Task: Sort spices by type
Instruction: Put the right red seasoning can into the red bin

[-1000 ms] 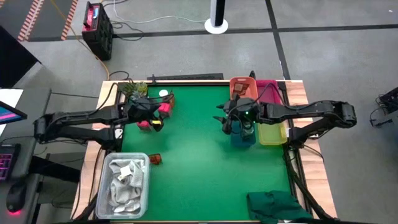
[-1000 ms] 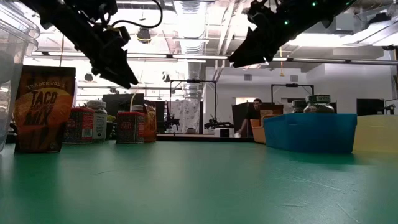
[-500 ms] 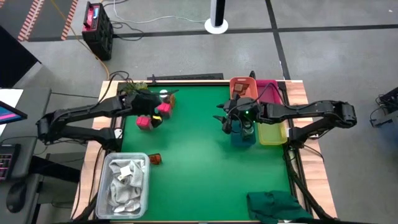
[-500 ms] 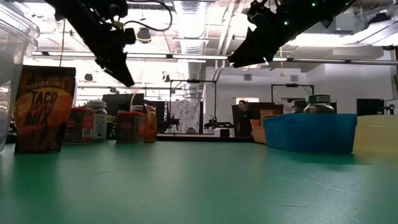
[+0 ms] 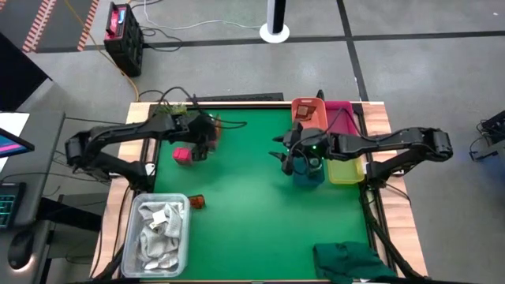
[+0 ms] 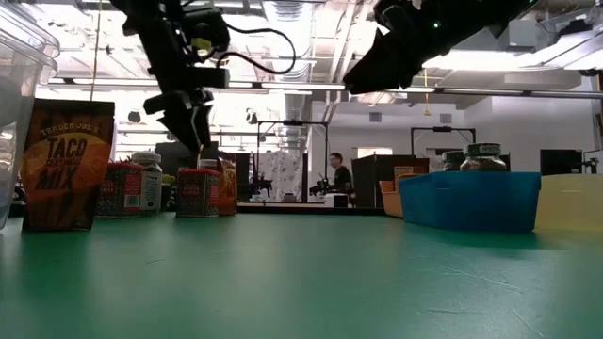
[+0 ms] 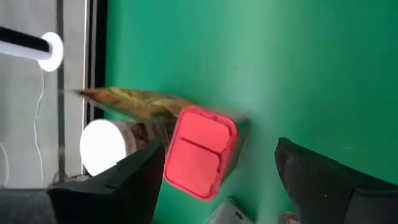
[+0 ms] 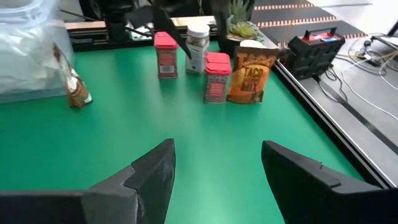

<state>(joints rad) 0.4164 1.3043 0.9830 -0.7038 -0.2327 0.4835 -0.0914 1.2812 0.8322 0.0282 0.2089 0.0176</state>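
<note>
The spices stand in a cluster by the table's far left. My left gripper (image 5: 203,132) hangs over them, open and pointing down. In the left wrist view its fingers (image 7: 219,149) stand either side of a red-capped jar (image 7: 199,152), above it and not touching. A white-capped jar (image 7: 102,146) and a taco mix packet (image 7: 137,102) stand next to that jar. Another red-capped jar (image 5: 182,155) stands apart, nearer me. A second orange-brown packet (image 5: 196,203) stands upright beside the plastic tub. My right gripper (image 5: 290,158) hovers open over the blue bin (image 5: 309,173).
Orange (image 5: 308,110), pink (image 5: 341,109) and yellow (image 5: 347,167) bins line the right side; the blue bin holds jars (image 6: 483,155). A clear tub of white rags (image 5: 162,233) sits near left, a green cloth (image 5: 351,260) near right, a spiky plant (image 5: 170,110) far left. A person stands far behind.
My left gripper has stayed roughly in place over the spice cluster. It has turned from slanting to pointing nearly straight down and has come lower, close above a red-capped jar. The spices have not moved.
</note>
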